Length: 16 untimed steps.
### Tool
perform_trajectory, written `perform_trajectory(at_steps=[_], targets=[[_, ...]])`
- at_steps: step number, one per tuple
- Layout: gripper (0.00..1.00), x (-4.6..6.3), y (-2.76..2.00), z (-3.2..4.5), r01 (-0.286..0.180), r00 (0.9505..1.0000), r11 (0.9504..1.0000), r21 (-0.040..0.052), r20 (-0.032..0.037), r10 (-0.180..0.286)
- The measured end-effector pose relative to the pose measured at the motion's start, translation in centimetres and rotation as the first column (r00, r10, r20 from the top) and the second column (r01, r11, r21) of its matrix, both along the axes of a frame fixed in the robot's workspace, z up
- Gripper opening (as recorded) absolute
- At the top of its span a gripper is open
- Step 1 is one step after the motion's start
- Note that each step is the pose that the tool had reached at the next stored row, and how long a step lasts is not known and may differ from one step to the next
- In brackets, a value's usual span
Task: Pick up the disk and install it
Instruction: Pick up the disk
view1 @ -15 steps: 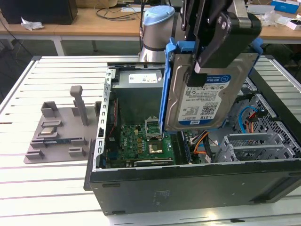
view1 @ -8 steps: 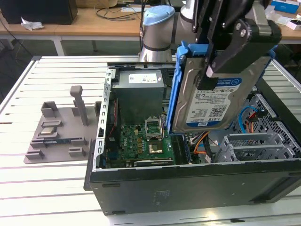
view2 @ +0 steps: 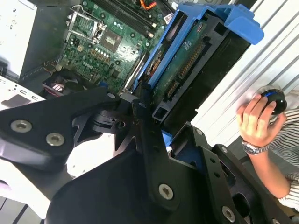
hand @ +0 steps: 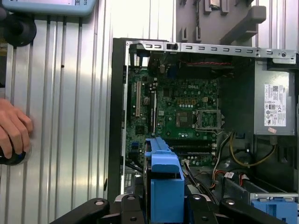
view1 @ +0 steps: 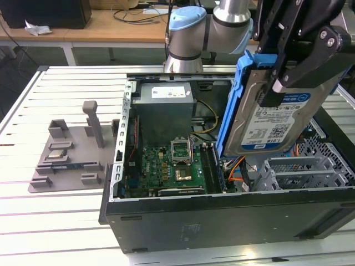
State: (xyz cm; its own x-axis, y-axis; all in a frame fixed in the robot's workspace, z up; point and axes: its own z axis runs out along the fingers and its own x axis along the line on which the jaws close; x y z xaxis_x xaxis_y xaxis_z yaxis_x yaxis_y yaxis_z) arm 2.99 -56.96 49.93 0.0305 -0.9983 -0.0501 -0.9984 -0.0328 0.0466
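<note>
Exterior view: the jaws are clamped on the disk [view1: 272, 119], held tilted on edge above the open computer case [view1: 222, 213], over its drive cage [view1: 294, 170]. Carry step, I judge; seating calls for lining the blue rails [view1: 236, 100] with that cage.

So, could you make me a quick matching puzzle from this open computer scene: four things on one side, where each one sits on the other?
Things:
1. disk
2. power supply
3. motherboard
4. person's hand

Places:
A. flat on the floor of the open computer case
B. on a dark round object on the slatted table
C. gripped by the end effector, tilted above the case
D. in a corner of the case, white sticker up

Pairs: 1-C, 2-D, 3-A, 4-B
</note>
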Motion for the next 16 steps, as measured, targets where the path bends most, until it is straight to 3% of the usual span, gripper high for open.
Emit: perform_trajectory(at_steps=[13, 16], targets=[[0.37, 0.6, 0.00, -0.28, 0.000, 1.0000, 1.0000, -0.0006, 0.0000, 0.000], [0.37, 1.2, 0.00, -0.35, 0.000, 1.0000, 1.0000, -0.0017, 0.0000, 0.000]])
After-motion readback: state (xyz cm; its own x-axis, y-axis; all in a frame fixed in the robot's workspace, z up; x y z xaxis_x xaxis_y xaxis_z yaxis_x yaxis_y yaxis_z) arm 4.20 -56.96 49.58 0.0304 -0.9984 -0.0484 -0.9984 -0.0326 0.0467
